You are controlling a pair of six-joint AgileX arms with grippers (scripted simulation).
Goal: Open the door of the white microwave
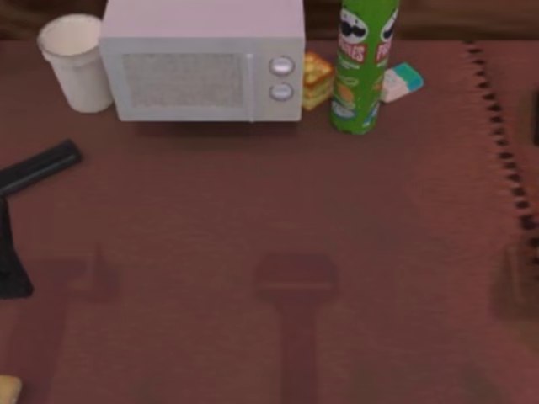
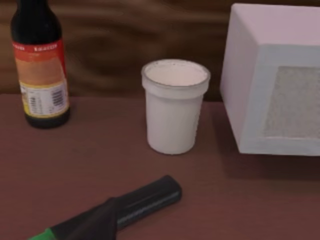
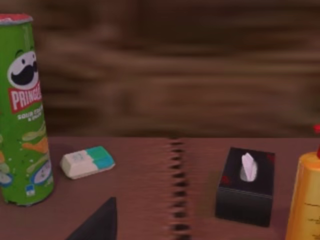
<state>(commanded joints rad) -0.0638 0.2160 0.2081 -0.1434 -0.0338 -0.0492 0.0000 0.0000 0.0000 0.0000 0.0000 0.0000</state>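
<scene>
The white microwave (image 1: 202, 25) stands at the back of the table, left of centre, with two round silver knobs (image 1: 281, 77) on its right side. Its door (image 1: 185, 80), with the grey mesh window, lies flush with the front. My left gripper (image 1: 46, 223) hovers open near the table's left edge, well in front of the microwave and not touching it. One of its black fingers (image 2: 145, 200) shows in the left wrist view, short of the microwave (image 2: 250, 50). Only part of my right gripper (image 1: 536, 126) shows, at the lower left of the right wrist view; one dark finger (image 3: 100, 222) is in view, the jaws apart.
A white cup (image 1: 76, 59) stands left of the microwave, with a dark sauce bottle (image 2: 40, 65) beyond it. To the microwave's right are a yellow snack block (image 1: 317, 78), a green chip can (image 1: 362, 63) and an eraser (image 1: 402, 82). A black tissue box (image 3: 245, 185) and a yellow bottle (image 3: 305, 200) stand farther right.
</scene>
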